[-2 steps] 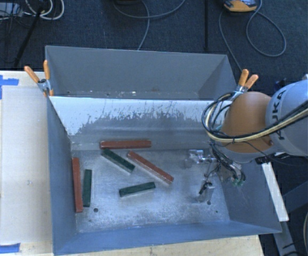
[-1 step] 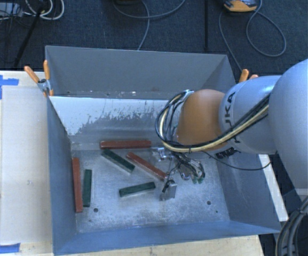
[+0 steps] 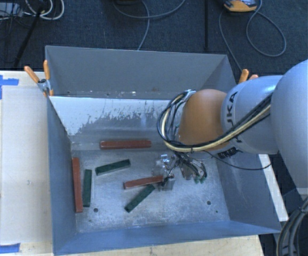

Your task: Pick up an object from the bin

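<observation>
**Gripper** [image 3: 167,178]: low in the bin, on the floor just right of centre, under the arm's orange wrist cover [image 3: 203,116] and its looped cables [image 3: 171,122]. Whether it is clenched or released cannot be told.

**Red-brown stick** [image 3: 142,183]: nearest item. It lies flat, running left to right with a slight rise to the right. Its right end meets the gripper, but whether it is grasped cannot be told.

**Slanting green stick** [image 3: 139,198]: dark green, just below the red-brown stick. It lies diagonally, its upper right end close under the gripper.

**Short green stick** [image 3: 112,167]: dark green, up and left of the gripper, apart from the red-brown stick.

**Small green piece** [image 3: 199,179]: just right of the gripper and partly hidden by the wrist hardware. Its kind cannot be told.

**Long red-brown stick** [image 3: 125,144]: lies level at the foot of the back wall, well apart from the gripper.

**Left red-brown stick** [image 3: 77,184]: lies along the foot of the left wall, running front to back.

**Left green stick** [image 3: 86,187]: dark green and shorter, lying parallel just beside the left red-brown stick on its right.

**Bin** [image 3: 137,76]: grey metal with sloping walls and a speckled floor.
</observation>
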You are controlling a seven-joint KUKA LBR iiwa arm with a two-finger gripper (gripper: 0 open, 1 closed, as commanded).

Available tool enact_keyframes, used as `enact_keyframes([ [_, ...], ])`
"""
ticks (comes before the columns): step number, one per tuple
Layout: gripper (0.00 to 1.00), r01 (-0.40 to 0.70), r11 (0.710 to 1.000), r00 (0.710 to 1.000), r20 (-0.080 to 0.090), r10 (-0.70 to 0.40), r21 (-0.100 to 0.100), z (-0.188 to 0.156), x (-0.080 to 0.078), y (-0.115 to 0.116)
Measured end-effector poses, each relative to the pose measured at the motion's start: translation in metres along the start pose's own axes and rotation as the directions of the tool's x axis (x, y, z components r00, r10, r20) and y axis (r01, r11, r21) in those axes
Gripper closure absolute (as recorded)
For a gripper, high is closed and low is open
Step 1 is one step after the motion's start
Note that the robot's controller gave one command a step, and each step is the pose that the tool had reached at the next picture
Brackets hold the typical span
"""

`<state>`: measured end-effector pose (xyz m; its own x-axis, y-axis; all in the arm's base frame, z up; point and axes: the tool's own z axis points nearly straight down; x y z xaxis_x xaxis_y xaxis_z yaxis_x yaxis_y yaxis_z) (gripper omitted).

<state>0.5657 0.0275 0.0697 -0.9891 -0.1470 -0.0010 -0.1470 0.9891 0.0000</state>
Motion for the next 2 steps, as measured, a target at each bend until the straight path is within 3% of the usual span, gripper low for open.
enact_keyframes([
  [1, 1.0, 0.187, 0.982, 0.982, 0.0, -0.187, 0.003, 0.0, -0.011, -0.078],
  [2, 1.0, 0.205, 0.979, 0.979, 0.009, -0.205, 0.003, -0.131, -0.042, -0.034],
])
